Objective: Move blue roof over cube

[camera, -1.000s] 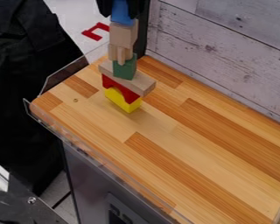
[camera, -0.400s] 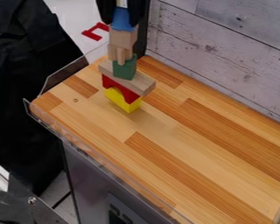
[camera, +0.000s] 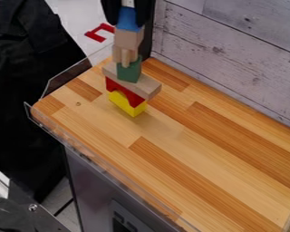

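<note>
At the top edge, the black gripper (camera: pixel 128 12) hangs over the tower, shut on the blue roof (camera: pixel 128 20), one finger on either side. Directly beneath the roof is the plain wooden cube (camera: pixel 128 39), and the two look to be touching. The cube stands on a small wooden arch-like piece (camera: pixel 124 55), above a green block (camera: pixel 129 71). Lower down, a flat wooden plank (camera: pixel 148 87) lies across a red arch (camera: pixel 124 92), which sits on a yellow block (camera: pixel 128 105) on the wooden top.
The tower stands near the far left corner of the wooden top (camera: pixel 190 149). A clear plastic guard (camera: pixel 65 81) edges its left side. Whitewashed boards (camera: pixel 232 50) rise behind on the right. A red bracket-shaped piece (camera: pixel 99 32) lies beyond the corner.
The gripper and the blue roof have come down a little onto the cube since the earliest frame. From the later earlier frame, they have shifted only slightly. The blocks below keep their places.
</note>
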You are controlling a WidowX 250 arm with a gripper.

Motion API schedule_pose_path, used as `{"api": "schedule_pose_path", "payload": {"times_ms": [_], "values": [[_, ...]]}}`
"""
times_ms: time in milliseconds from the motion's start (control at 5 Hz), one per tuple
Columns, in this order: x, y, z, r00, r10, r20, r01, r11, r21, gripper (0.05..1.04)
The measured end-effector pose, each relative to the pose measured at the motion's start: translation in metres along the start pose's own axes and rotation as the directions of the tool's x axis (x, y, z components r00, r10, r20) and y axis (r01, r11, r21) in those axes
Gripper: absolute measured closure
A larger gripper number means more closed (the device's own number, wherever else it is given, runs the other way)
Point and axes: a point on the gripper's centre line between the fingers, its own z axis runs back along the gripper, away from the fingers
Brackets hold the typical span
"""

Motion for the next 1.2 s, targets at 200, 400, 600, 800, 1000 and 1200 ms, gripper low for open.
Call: {"api": "schedule_pose_path", "payload": {"times_ms": [200,400,600,800,1000,1200], "values": [[0.002,0.0,0.001,1.0,0.001,0.009,-0.001,1.0,-0.001,0.131],[0.003,0.0,0.003,1.0,0.009,0.015,-0.009,1.0,0.0,0.083],[0.008,-0.004,0.012,0.999,-0.004,0.045,0.004,1.0,0.008,0.083],[0.009,-0.008,0.021,0.999,-0.02,0.048,0.018,0.999,0.05,0.083],[0.005,-0.036,0.027,0.993,-0.113,0.032,0.109,0.988,0.107,0.083],[-0.004,-0.065,0.024,0.976,-0.218,0.001,0.215,0.962,0.166,0.083]]}}
